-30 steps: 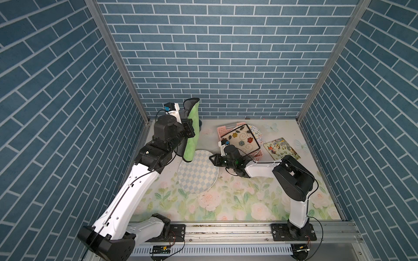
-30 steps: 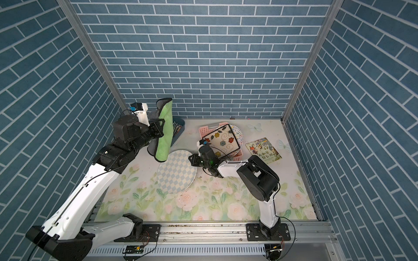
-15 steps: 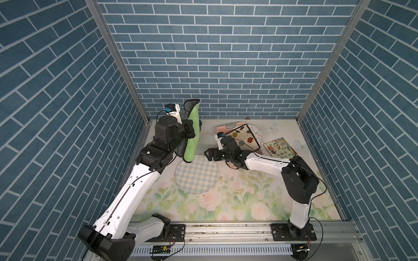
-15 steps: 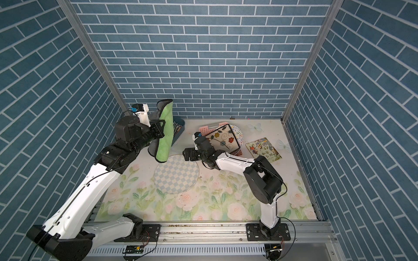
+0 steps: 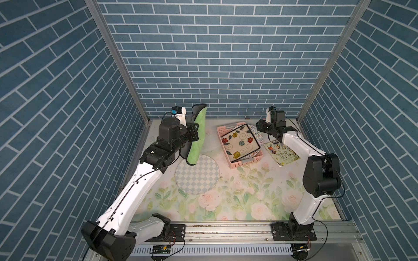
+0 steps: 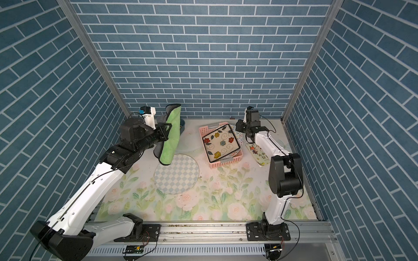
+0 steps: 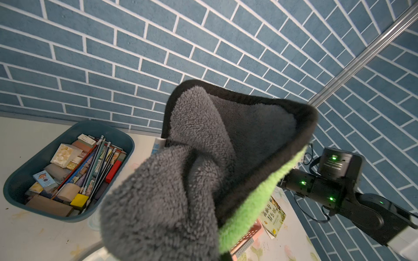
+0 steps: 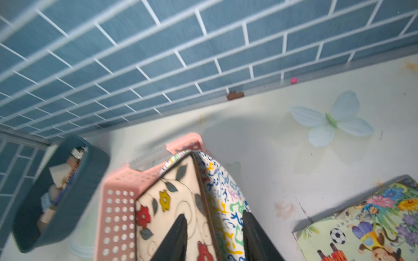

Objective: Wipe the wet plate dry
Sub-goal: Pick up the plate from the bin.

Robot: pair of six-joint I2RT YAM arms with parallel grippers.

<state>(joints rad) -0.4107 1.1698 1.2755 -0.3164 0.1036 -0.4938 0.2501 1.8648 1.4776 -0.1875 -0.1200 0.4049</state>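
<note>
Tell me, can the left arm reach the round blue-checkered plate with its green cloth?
Probably yes. The left claw holds the green cloth hanging over the far edge of the round blue-checkered plate; the plate is bare, and the right claw sits by the pink plastic basket.

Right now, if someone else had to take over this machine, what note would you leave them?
Left gripper: shut on the cloth, held up so it hangs at the checked plate's far edge.
Right gripper: open, empty, by the far right corner of the basket.
Checked plate: flat on the table, between the arms.
Done: cloth in hand, plate laid out.
Left: lower the cloth and wipe the plate dry. Its wetness cannot be judged from here.
</note>
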